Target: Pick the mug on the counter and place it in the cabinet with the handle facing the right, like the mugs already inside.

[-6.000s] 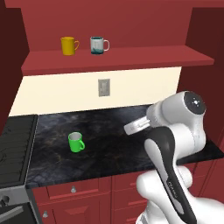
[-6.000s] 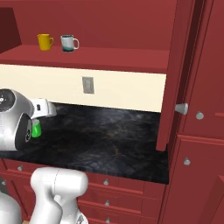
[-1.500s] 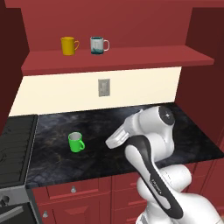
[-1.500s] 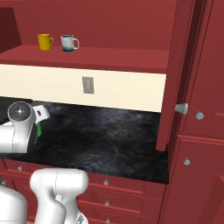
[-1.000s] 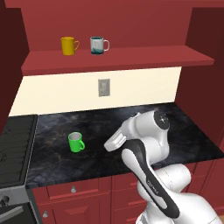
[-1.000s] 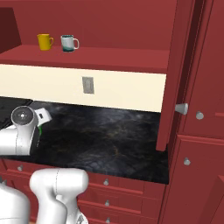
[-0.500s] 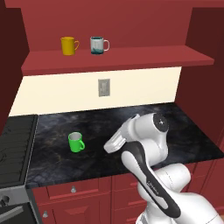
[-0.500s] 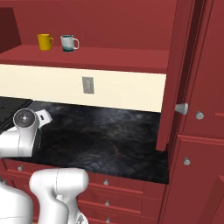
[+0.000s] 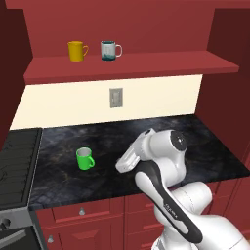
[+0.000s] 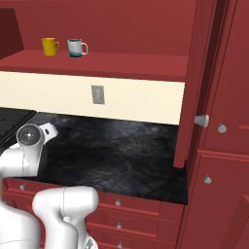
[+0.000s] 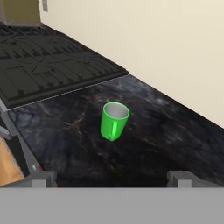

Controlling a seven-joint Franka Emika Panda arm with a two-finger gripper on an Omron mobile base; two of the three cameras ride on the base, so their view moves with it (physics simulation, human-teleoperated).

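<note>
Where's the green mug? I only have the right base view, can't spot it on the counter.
Observer: The mug stands upright on the counter, left of the arm, in the left base view.
Operator: Gripper on it yet?
Observer: No. In the hand view the gripper is open and short of it, bare counter between.
Operator: Which way does the handle point?
Observer: The handle faces the hand camera; in the left base view it points right.

Glossy white rounded arm (image 9: 161, 161) with dark joint bands and a round grey cap.
</note>
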